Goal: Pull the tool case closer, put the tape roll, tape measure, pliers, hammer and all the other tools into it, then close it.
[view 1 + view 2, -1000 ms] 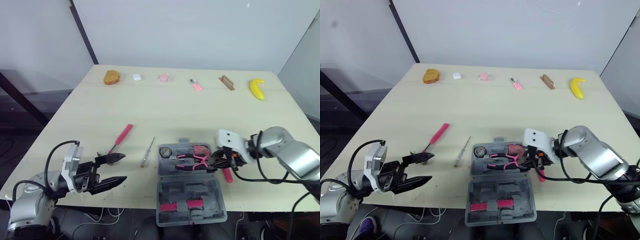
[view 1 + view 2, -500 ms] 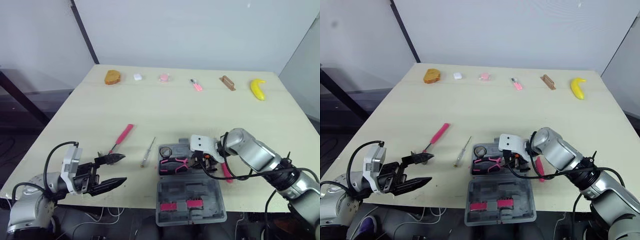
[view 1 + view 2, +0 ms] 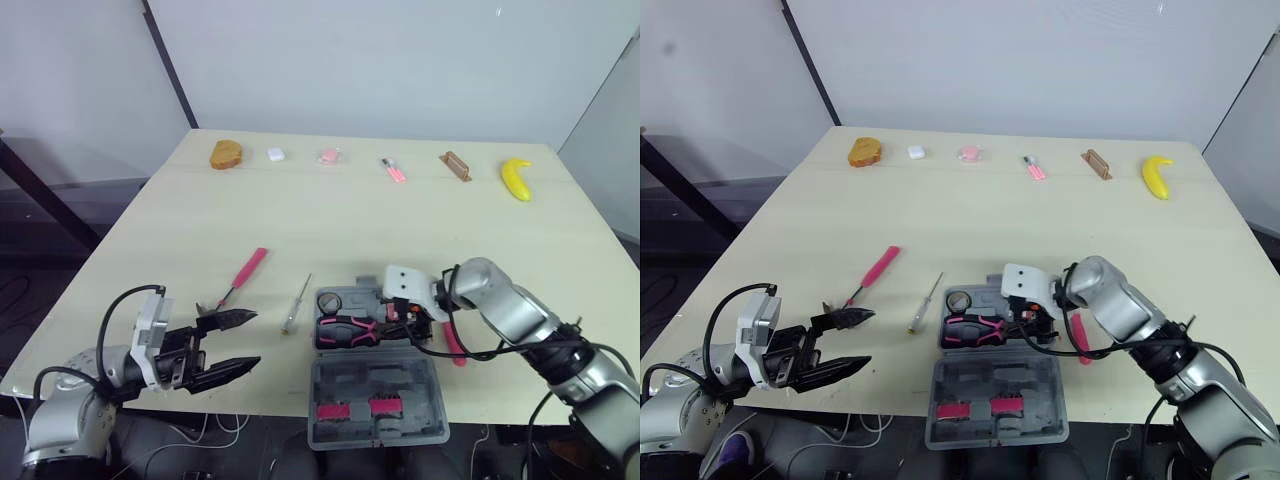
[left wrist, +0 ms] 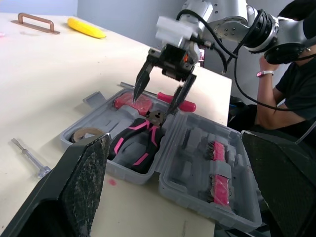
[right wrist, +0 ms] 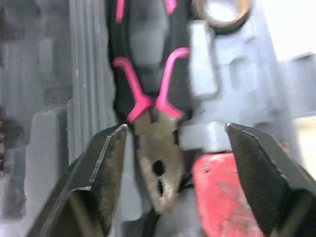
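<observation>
The grey case point(image 3: 375, 384) lies open at the near edge of the counter point(image 3: 330, 215), with its lid flat and pointing off the edge. Two small pink pieces point(image 3: 352, 410) sit in the lid. In the other half lie the pliers point(image 3: 348, 329), with black and pink handles and a dull metal head, flat in their slot. A tape roll point(image 3: 331, 299), a thin ring, sits in the far left corner of that half, and a red tape measure point(image 4: 133, 102) sits at its right end. The right tool point(image 4: 152, 106) hangs just over the head of the pliers with its two black fingers spread wide, and it holds nothing. A pink handle point(image 3: 453, 345) lies on the counter just beside the case, on its right. To the left of the case lie a little screwdriver point(image 3: 296, 303) and a longer thing with a pink grip point(image 3: 245, 272). The left tool point(image 3: 250, 340) is near the front left edge, well apart from the case, fingers open and empty. A banana point(image 3: 514, 178) lies far back on the right
</observation>
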Motion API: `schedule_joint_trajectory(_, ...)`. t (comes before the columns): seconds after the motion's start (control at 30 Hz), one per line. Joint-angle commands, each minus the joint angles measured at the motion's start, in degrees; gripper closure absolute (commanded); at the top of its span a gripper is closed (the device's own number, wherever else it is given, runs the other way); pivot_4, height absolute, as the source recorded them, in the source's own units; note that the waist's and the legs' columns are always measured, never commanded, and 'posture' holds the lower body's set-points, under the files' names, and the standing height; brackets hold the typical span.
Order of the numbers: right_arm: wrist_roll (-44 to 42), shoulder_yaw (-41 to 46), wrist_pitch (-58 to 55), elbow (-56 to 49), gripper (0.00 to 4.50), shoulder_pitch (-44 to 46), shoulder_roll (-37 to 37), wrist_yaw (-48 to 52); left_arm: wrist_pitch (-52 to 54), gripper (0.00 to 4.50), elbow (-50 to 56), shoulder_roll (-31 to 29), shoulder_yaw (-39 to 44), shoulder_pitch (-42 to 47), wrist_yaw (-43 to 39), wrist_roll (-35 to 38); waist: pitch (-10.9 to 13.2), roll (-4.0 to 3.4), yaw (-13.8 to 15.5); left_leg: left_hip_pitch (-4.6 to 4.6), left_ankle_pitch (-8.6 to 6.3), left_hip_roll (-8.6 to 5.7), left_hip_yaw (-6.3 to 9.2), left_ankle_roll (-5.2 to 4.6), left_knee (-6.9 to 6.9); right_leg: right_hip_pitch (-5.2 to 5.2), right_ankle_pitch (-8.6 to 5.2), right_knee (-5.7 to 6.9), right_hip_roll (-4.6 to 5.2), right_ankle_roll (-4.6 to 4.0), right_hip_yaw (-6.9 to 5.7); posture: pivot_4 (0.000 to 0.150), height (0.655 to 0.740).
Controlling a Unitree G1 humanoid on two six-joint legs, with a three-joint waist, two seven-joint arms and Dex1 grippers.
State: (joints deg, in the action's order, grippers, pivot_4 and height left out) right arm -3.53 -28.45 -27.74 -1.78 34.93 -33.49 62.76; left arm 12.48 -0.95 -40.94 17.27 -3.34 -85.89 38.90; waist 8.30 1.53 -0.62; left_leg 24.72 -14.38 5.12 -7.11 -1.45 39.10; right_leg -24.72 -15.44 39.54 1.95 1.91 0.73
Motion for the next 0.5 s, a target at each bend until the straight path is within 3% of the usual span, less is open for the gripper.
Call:
schedule_joint_trajectory(0.03, -5.5, 7.1, 6.8, -2.3, 1.16, -4.0, 1.4, -0.2, -0.2, 0.0, 2.3, 0.2, -0.3, -0.1, 0.4, 0.4, 0.0, 0.0, 0.0, 0.0, 0.0, 0.0, 0.01, 0.0, 0.0, 0.0, 0.0, 0.0, 0.0, 0.0, 0.0, 0.15, 0.74)
schedule_joint_trajectory(0.13, -9.2, 10.0, 7.0, -1.6, 1.16, -7.7, 3.7, -0.1, 0.0, 0.0, 2.7, 0.4, -0.7, 0.1, 1.0, 0.5, 0.0, 0.01, -0.2, -0.02, 0.0, 0.01, 0.04, 0.0, -0.01, 0.02, 0.0, 0.01, -0.04, 0.0, 0.0, 0.15, 0.74)
schedule_joint_trajectory(0.23, -12.1, 11.8, 6.7, -0.6, 1.87, -10.6, 6.7, -0.5, 0.5, 0.0, 3.5, 0.5, -1.4, 0.6, 1.9, 0.6, 0.0, 0.0, -0.2, -0.02, 0.0, 0.01, 0.04, 0.0, 0.0, 0.02, 0.0, 0.03, -0.05, 0.0, 0.01, 0.15, 0.74)
schedule_joint_trajectory(0.37, -10.5, 11.3, 9.2, 1.3, 3.69, -11.8, 9.2, -2.9, 1.3, 0.0, 4.1, 0.3, -1.9, 1.6, 2.7, 0.8, 0.0, 0.01, -0.1, -0.02, 0.0, 0.0, 0.04, 0.0, 0.0, 0.02, 0.0, 0.04, -0.03, 0.0, 0.01, 0.15, 0.74)
schedule_joint_trajectory(0.4, -10.2, 11.2, 9.6, 2.0, 4.36, -11.8, 9.9, -3.7, 1.6, 0.0, 4.3, 0.2, -2.0, 1.9, 2.9, 0.9, 0.0, 0.0, -0.1, -0.03, 0.0, 0.0, 0.04, 0.0, 0.0, 0.02, 0.0, 0.04, -0.03, 0.0, 0.01, 0.15, 0.74)
schedule_joint_trajectory(0.5, -8.0, 9.8, 11.8, 5.2, 4.36, -11.6, 11.5, -4.8, 3.5, 0.0, 6.4, -0.2, -2.0, 2.5, 4.2, 1.5, 0.0, 0.01, -0.1, -0.03, 0.0, 0.0, 0.04, 0.0, 0.0, 0.02, 0.0, 0.07, -0.04, 0.0, 0.01, 0.15, 0.74)
